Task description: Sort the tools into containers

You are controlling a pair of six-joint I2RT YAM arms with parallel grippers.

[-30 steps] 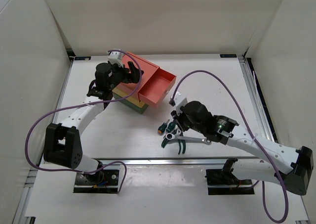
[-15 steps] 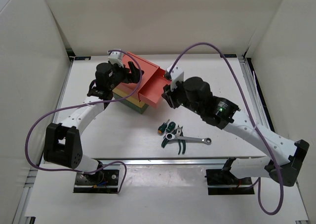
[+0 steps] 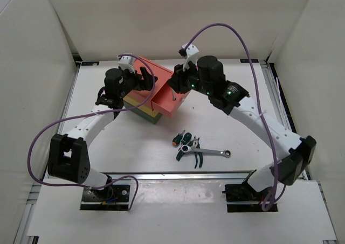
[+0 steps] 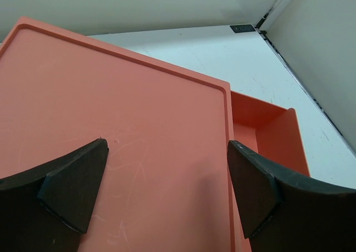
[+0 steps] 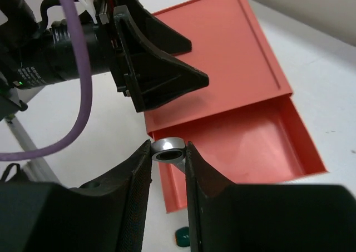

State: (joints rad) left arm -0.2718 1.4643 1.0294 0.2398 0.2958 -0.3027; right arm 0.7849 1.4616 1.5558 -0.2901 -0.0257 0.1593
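The containers are a stack with a salmon-red top box point(image 3: 153, 74), a yellow middle box point(image 3: 141, 109) and a dark green bottom box point(image 3: 150, 117). The top drawer point(image 3: 175, 96) is pulled out and open. My right gripper point(image 3: 175, 86) hangs above it, shut on a silver wrench point(image 5: 168, 149), held by its ring end. My left gripper point(image 4: 167, 174) is open, fingers spread just over the salmon lid point(image 4: 111, 96). On the table lie another silver wrench point(image 3: 216, 153), green-handled pliers point(image 3: 189, 154) and two stubby screwdrivers point(image 3: 176, 140).
White walls enclose the table on three sides. Metal rails run along the near edge point(image 3: 178, 175) and the right edge point(image 3: 277, 101). The right arm's purple cable point(image 3: 237, 36) arches over the back of the table. The left arm's body point(image 5: 72, 40) sits close beside my right gripper.
My right arm rose from the tool pile and swung back and left to above the open salmon drawer, carrying a silver wrench. The left arm has not moved.
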